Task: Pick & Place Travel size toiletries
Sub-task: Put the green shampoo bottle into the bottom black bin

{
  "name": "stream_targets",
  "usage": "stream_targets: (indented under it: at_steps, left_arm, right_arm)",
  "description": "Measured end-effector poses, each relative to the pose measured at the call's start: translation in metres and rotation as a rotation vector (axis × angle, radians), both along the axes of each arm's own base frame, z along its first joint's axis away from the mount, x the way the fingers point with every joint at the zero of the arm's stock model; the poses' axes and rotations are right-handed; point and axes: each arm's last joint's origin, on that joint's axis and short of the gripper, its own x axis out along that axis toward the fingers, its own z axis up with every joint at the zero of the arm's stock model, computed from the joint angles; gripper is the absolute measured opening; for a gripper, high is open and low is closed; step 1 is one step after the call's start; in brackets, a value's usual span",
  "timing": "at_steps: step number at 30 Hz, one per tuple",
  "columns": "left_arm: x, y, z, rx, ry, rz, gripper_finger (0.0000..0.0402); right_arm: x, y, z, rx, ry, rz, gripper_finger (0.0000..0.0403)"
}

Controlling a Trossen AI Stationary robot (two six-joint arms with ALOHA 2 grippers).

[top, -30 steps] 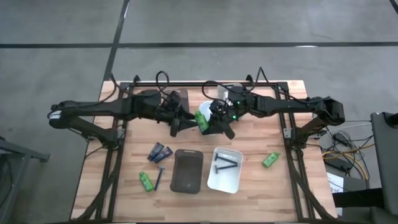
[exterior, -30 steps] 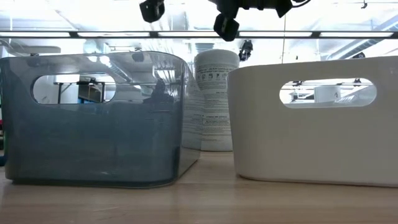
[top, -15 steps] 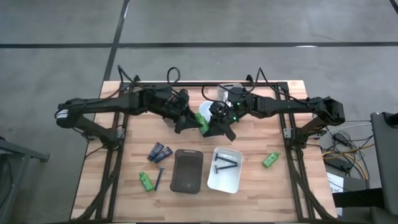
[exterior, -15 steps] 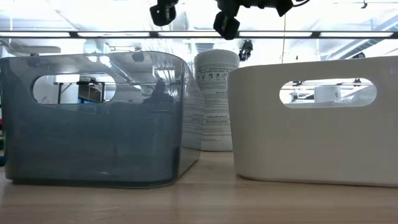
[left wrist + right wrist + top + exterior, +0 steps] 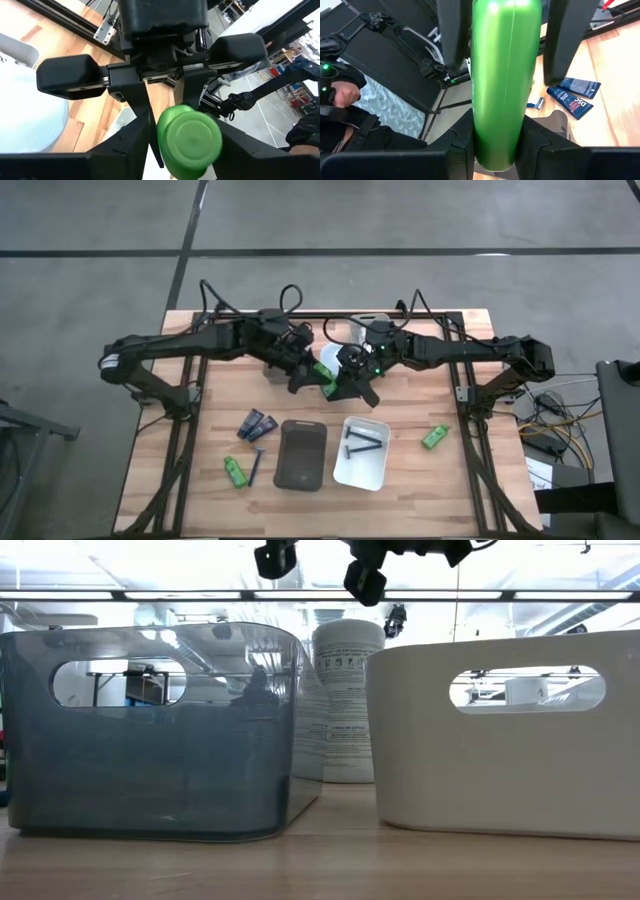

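Right wrist view shows the right pincer (image 5: 495,145) clamping a green bottle (image 5: 504,75); left pincer (image 5: 300,376) is closing around its cap end.

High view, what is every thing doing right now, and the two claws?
held green bottle, gripped in the air by the right gripper
right gripper, shut on the held green bottle
left gripper, open, fingers either side of that bottle
spare green bottles, lying on the table
navy tubes, lying side by side
white tray, holding dark razors
white cylinder, standing upright
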Motion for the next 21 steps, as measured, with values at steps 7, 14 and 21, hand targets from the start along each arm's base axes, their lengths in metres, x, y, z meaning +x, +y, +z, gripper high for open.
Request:
stream_targets:
  at_steps: [7,14,21]
  left_arm:
    - [0.0038,-0.0003,-0.0047,-0.02,0.016,-0.033,0.0122]
    - [0.0035,-0.0002,-0.0043,-0.011,0.013,-0.036,0.011]
    - [-0.0037,-0.0038,-0.0004,0.037,0.005,-0.064,0.011]
  right_arm:
    - [-0.0002,0.0,-0.0006,0.001,0.007,0.0,0.0093]
    - [-0.0002,0.0,-0.0007,0.015,0.016,-0.005,0.0114]
    - [-0.0032,-0.0001,-0.0001,0.044,0.031,0.051,0.0176]
